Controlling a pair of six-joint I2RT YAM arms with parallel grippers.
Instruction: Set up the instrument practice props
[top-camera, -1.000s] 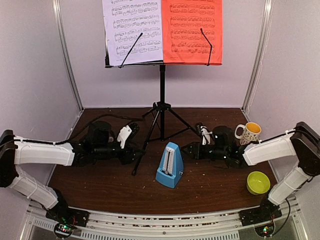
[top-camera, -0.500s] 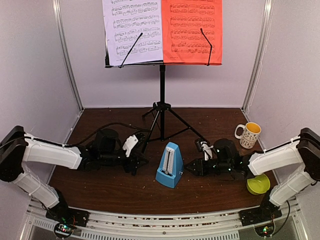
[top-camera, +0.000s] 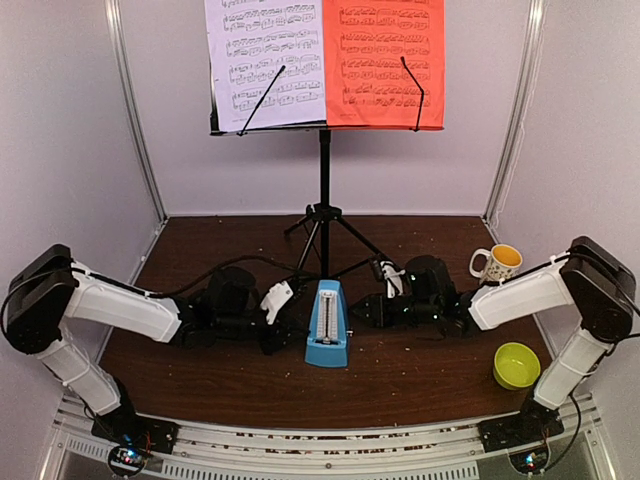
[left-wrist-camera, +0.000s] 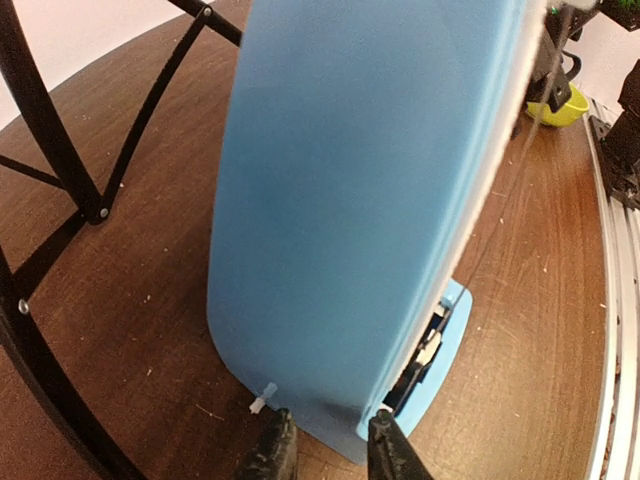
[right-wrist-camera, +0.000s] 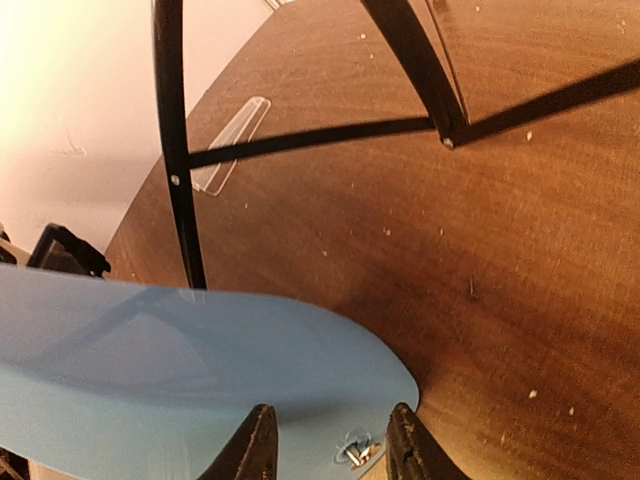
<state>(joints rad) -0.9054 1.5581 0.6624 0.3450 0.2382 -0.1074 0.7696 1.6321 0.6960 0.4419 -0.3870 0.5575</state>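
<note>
From above, the blue metronome (top-camera: 328, 325) stands upright between the left pincer (top-camera: 288, 325) and the right pincer (top-camera: 364, 311), each close against a side. Left wrist: its fingers (left-wrist-camera: 279, 447) are slightly parted, with the metronome's lower edge at their tips. I can't tell if they grip. Right wrist: the fingers (right-wrist-camera: 254, 445) are parted astride the blue side, and the grip is equally unclear.

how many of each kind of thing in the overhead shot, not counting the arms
music stand: 1
music sheets: 2, the white sheet and the red sheet
metronome: 1
mug: 1
bowl: 1
total: 6
</note>
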